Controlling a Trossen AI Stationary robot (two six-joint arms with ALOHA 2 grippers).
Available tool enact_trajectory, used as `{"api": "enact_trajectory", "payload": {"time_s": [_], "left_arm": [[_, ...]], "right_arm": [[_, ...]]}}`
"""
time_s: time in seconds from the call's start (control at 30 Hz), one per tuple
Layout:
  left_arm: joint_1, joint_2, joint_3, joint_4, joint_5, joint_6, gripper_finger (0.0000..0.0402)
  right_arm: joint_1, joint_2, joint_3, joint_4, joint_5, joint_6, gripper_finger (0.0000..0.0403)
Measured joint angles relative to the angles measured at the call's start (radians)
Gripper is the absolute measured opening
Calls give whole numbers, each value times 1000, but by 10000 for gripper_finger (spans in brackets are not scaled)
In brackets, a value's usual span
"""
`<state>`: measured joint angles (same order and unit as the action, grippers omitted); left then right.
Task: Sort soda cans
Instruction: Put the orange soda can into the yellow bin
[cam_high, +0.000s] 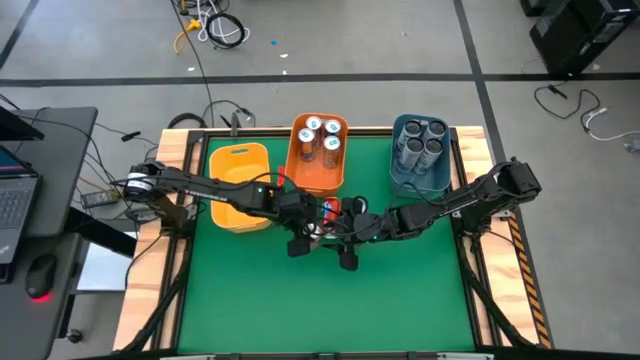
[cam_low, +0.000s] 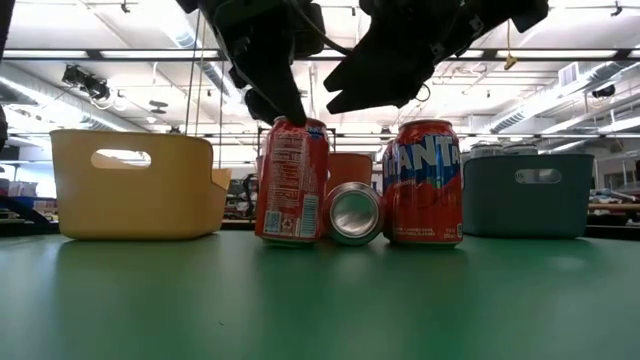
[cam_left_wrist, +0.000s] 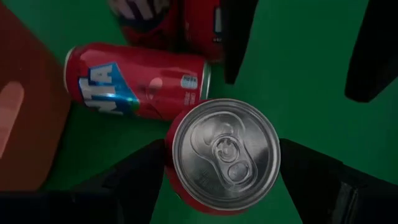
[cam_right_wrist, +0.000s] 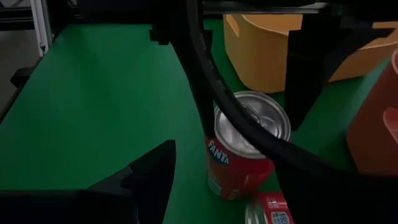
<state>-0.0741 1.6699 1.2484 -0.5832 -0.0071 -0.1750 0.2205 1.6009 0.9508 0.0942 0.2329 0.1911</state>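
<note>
At least four red soda cans sit mid-table. One stands upright (cam_low: 292, 180), one lies on its side (cam_low: 353, 212), and another stands to its right (cam_low: 423, 182). My left gripper (cam_left_wrist: 221, 155) is open and comes down over the left upright can (cam_left_wrist: 225, 154), one finger on each side of its silver top. My right gripper (cam_low: 390, 85) hangs open above the right can with nothing between its fingers. Brownish cans with whitish tops stand in the orange bin (cam_high: 300, 170), and dark grey cans in the blue bin (cam_high: 398, 180). My left gripper's fingers (cam_left_wrist: 134, 177) flank the rim of the upright red can's top (cam_right_wrist: 252, 121), slanting down from above on the table's left side. The can stands upright on the table. I cannot tell whether either finger touches it.
The yellow bin (cam_high: 240, 185) sits at the back left, close to my left arm. The orange and blue bins line the far edge. A cable (cam_right_wrist: 249, 124) from my left arm crosses in front of the can. The green table (cam_high: 320, 300) lies bare toward the near edge.
</note>
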Motion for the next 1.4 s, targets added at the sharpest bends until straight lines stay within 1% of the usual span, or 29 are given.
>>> {"api": "enact_trajectory", "payload": {"time_s": [0.17, 0.33, 0.5, 0.6, 0.63, 0.73, 0.9, 1.0, 1.4], "left_arm": [[-5, 1, -2, 32, -1, 11, 305], [-5, -11, -3, -3, 10, 13, 305], [-6, -16, -5, -11, 5, 84, 305], [-6, -16, -5, -18, 1, -8, 305], [-6, -16, -5, -19, 5, -14, 305], [-8, -16, -3, -20, 11, -12, 305], [-15, -9, 72, -118, 22, 2, 305], [-21, -13, 108, -129, 24, 12, 305], [-27, -5, 101, -168, 20, 14, 305]], "right_arm": [[0, 0, 0, 0, 0, -3, 254], [0, 0, 0, -2, 0, -1, 254], [0, 0, 0, -5, 0, -1, 254], [0, 0, 0, -6, 0, -2, 254], [0, 0, 0, -6, 0, -2, 254], [0, 0, 0, -6, 0, -1, 255], [0, 0, 0, -6, 0, 0, 254], [0, 0, 0, -6, 0, 0, 254], [0, 0, 0, -11, 0, -1, 255]]}}
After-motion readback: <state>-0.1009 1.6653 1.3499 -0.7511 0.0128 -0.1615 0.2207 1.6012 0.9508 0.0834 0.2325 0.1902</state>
